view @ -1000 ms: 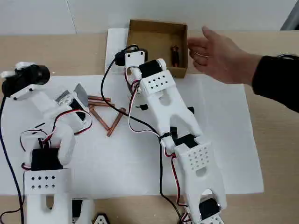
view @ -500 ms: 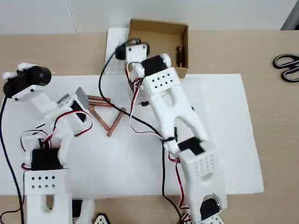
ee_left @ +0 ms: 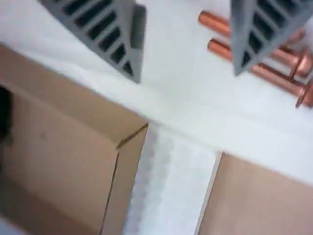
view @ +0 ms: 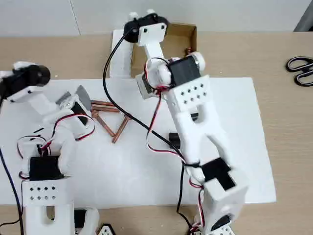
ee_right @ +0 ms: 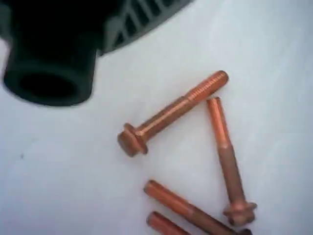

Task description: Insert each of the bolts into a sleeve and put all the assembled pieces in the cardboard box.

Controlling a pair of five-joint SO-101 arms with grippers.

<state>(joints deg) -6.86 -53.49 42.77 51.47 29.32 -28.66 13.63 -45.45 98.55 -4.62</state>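
1. Cardboard box (view: pixel 190 36) sits at 12 o'clock on the wooden table (view: pixel 283 112), just past the far edge of the white sheet (view: pixel 122 176). The right arm covers much of it.
2. A copper piece (view: pixel 188 50) lies against the box's 3 o'clock wall. It is too hidden to tell whether it carries a sleeve.
3. Four loose copper bolts (view: pixel 104 108) lie on the sheet, toward 9 o'clock from the sheet's middle. Two lie side by side along the 3-to-9 line. The other two lean into a V just toward 5 o'clock of that pair.
4. Left gripper (view: pixel 78 100) is at 9 o'clock of the side-by-side pair and close to it. Its fingers (ee_left: pixel 112 34) are spread wide, with white sheet showing between them. In the left wrist view two bolts lie just beside one finger; contact cannot be told.
5. Right gripper (view: pixel 142 86) is raised over the sheet between the bolts and the box, toward 2 o'clock of the bolts. Whether it is open or closed cannot be told.
6. In the right wrist view a black hollow tube (ee_right: pixel 49 73) sits close against a gray ribbed part of the gripper. Whether it is gripped cannot be told. Beyond it are the four bolts on the sheet, the flanged one (ee_right: pixel 173 107) lying nearest the tube.
7. Scissors (view: pixel 299 70) lie at the table's 2 o'clock edge, well apart from everything else.
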